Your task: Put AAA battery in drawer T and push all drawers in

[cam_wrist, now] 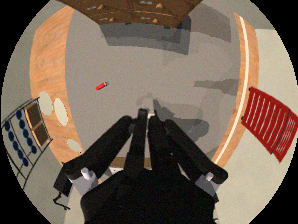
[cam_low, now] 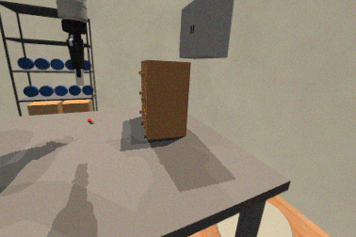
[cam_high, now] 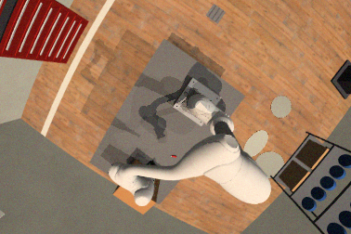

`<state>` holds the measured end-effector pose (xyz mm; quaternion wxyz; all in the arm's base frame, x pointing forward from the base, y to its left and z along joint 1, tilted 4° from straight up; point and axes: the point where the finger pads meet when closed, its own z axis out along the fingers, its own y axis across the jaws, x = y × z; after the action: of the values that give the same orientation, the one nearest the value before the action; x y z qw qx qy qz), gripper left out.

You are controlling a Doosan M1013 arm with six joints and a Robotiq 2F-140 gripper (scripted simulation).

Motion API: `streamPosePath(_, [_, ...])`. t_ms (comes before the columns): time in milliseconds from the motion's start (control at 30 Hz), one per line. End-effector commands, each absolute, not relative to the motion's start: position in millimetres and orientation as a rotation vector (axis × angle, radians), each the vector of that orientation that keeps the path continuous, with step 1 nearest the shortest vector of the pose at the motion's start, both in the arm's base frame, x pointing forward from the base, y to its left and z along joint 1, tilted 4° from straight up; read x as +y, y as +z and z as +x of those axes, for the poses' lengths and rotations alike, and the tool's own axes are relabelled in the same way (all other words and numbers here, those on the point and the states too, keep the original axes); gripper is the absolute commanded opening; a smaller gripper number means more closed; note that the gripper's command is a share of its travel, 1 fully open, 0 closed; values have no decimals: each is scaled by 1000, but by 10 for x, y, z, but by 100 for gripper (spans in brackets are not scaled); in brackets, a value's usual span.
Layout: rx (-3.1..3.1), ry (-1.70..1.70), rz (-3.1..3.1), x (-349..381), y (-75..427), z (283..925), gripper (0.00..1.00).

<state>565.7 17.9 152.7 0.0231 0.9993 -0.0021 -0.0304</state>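
Note:
The AAA battery (cam_low: 90, 120) is a small red cylinder lying on the grey table, left of the chest; it also shows in the overhead view (cam_high: 174, 156) and the wrist view (cam_wrist: 101, 86). My gripper (cam_low: 78, 70) hangs high above the table, pointing down, left of the chest and on the battery's near side. Its fingers (cam_wrist: 148, 115) are shut on nothing.
A metal shelf rack (cam_low: 47, 71) with blue discs and cardboard boxes stands behind the table. The table's right front corner (cam_low: 283, 183) is close to the chest's shadow. A grey panel (cam_low: 207, 22) hangs on the wall.

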Motion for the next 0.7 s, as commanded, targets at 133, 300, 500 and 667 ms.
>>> streamPosePath(133, [-10, -97, 3093, 189, 1545, 5674, 0])
streamPosePath(300, [-10, -97, 3093, 189, 1545, 5674, 0])
streamPosePath(500, [-10, -97, 3093, 189, 1545, 5674, 100])
streamPosePath(667, [-10, -97, 3093, 189, 1545, 5674, 100])
